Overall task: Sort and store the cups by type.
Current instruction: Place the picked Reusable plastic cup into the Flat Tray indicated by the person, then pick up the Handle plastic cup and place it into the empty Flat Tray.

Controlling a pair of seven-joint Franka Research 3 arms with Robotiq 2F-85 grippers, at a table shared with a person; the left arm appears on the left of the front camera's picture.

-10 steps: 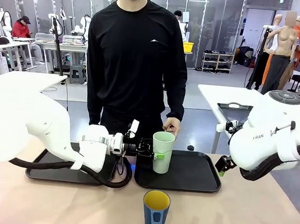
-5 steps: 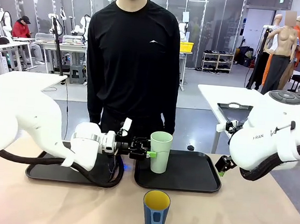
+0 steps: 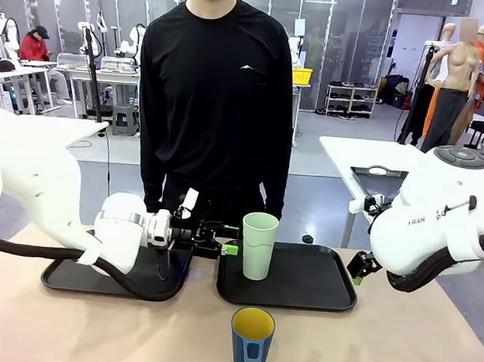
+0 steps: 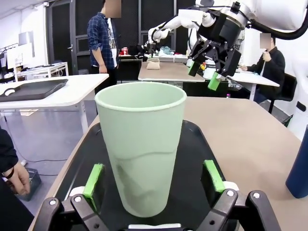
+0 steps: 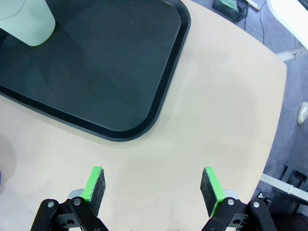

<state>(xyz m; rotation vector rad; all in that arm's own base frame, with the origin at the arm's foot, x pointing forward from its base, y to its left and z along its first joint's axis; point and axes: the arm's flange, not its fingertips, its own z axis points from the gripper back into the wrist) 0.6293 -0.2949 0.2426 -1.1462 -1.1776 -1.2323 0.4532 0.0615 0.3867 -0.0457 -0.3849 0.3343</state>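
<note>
The pale mint-green tumbler (image 3: 259, 245) stands upright on the left part of the right black tray (image 3: 333, 302). My left gripper (image 3: 228, 249) hovers just left of it, open, fingers pointing at the tumbler. In the left wrist view the tumbler (image 4: 140, 154) stands ahead of my green pads (image 4: 94, 180), which do not touch it. The dark blue cup (image 3: 251, 343) with a yellow inside and a handle stands at the table's front centre, also the blue cup (image 4: 299, 163). My right gripper (image 5: 154, 185) hangs open over bare table beside the tray's corner (image 5: 144, 126), right gripper (image 3: 358, 270).
A second black tray (image 3: 67, 278) lies left of the first, under my left arm. A person in a black top stands at the far side of the table, hands down. Bare tabletop runs along the front and right.
My left gripper has drawn back to the left, away from the tumbler it was around. The person's hand has left the tumbler's rim. The right arm has not moved.
</note>
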